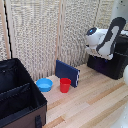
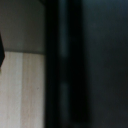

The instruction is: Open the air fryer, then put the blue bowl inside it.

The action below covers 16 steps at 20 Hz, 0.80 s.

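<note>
We saw the small, shallow, bright blue bowl (image 1: 44, 84) upright on the wooden counter (image 1: 95, 107), just beside a red cup (image 1: 65, 85). Farther back, the white arm's gripper (image 1: 89, 48) hung at the matte-black air fryer (image 1: 111, 62); its jaws stood open.

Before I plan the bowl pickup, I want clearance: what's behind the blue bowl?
Behind the blue bowl stands a slatted screen. A dark-blue flat panel leans further toward the exterior view's right, behind the red cup. The floor directly behind the bowl shows as a narrow strip.
</note>
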{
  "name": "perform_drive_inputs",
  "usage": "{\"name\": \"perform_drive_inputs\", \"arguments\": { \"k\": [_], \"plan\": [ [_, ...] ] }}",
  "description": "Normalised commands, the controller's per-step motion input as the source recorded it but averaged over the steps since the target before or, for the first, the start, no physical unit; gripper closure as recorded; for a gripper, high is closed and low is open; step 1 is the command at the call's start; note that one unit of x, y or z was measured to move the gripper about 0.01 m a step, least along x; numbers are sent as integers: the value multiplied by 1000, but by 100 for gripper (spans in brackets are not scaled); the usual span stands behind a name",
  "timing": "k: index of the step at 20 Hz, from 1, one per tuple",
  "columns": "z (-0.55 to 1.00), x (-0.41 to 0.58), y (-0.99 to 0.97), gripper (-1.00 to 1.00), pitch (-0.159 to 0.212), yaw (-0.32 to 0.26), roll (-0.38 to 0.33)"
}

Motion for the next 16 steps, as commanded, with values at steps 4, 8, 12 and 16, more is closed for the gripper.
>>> {"name": "perform_drive_inputs", "arguments": {
  "k": [4, 8, 12, 16],
  "plan": [
    [0, 59, 8, 100, 3, -11, -1],
    [104, 96, -3, 100, 53, -13, 33],
    [234, 31, 31, 100, 80, -26, 143],
    [286, 8, 84, 100, 243, -31, 178]
  ]
}}
